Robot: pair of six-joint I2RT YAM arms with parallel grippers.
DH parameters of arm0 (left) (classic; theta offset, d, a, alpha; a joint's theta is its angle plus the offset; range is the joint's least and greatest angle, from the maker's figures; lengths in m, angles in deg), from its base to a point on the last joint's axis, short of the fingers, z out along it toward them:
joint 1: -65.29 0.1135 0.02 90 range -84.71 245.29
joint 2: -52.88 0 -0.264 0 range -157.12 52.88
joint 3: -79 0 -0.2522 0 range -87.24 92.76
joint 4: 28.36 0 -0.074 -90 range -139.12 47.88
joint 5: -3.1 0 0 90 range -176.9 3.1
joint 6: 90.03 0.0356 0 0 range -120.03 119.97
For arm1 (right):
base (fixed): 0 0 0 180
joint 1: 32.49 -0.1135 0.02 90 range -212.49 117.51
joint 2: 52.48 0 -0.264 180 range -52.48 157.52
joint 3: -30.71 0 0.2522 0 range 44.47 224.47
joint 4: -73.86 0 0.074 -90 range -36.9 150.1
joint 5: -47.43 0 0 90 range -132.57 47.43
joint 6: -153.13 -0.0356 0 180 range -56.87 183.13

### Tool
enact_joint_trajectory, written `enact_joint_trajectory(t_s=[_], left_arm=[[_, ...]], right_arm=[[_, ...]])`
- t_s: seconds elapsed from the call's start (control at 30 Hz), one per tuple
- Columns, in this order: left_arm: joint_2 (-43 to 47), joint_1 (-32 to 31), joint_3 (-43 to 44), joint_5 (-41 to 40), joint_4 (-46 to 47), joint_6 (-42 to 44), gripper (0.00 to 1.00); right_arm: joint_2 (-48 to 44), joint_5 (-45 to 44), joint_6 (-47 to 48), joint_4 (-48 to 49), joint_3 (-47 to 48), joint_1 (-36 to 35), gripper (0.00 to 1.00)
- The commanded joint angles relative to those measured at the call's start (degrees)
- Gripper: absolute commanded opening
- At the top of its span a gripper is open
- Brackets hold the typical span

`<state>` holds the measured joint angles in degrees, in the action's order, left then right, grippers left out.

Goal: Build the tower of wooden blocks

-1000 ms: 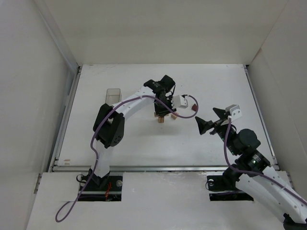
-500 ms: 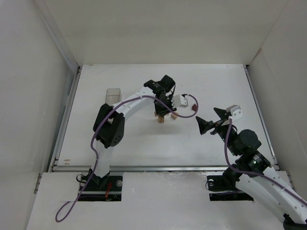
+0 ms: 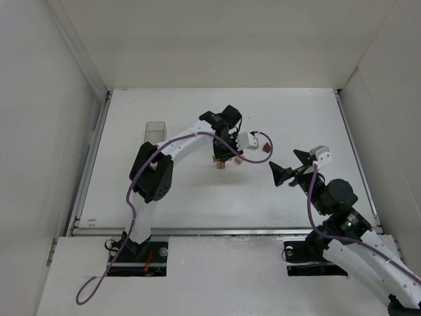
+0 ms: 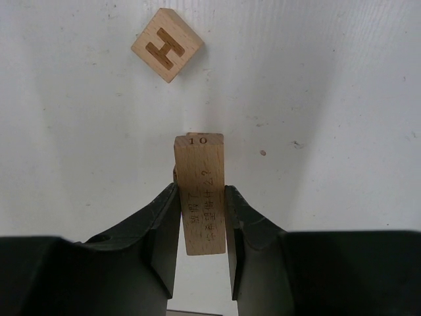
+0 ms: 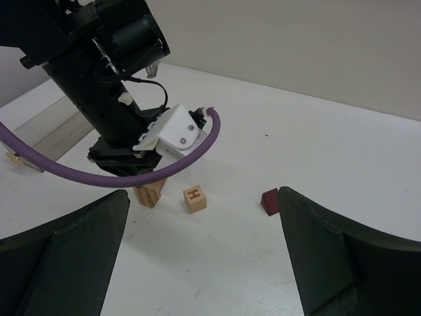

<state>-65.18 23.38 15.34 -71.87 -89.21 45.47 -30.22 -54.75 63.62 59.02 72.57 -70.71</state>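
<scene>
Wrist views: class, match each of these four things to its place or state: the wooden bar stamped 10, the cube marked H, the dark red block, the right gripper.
Column one:
1. wooden bar stamped 10
2. cube marked H
3. dark red block
4. right gripper

Column two:
A. jaws wide open, holding nothing
B. light tan, loose on the table, beyond the held bar
C. clamped between the jaws of the left gripper
D. loose on the table, to the right of the lettered cube in the right wrist view

Pairs: 1-C, 2-B, 3-D, 4-A

White arms [image 3: 179, 143], black fingers [image 4: 161, 238] — looping purple cables [image 5: 99, 180]
</scene>
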Motion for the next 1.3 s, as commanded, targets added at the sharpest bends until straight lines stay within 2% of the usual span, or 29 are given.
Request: enact_joint_trajectory(t_s=[0.0, 1.27], left_arm=[[0.1, -0.3, 0.1, 2.0, -2.1, -0.6, 0.00], [1.2, 0.9, 0.6, -0.7, 0.0, -1.2, 0.00]], right_arm=[[-0.7, -1.4, 0.9, 1.2, -0.1, 0.2, 1.00], [-1.3, -0.9, 0.9, 0.6, -0.6, 0.2, 1.00]])
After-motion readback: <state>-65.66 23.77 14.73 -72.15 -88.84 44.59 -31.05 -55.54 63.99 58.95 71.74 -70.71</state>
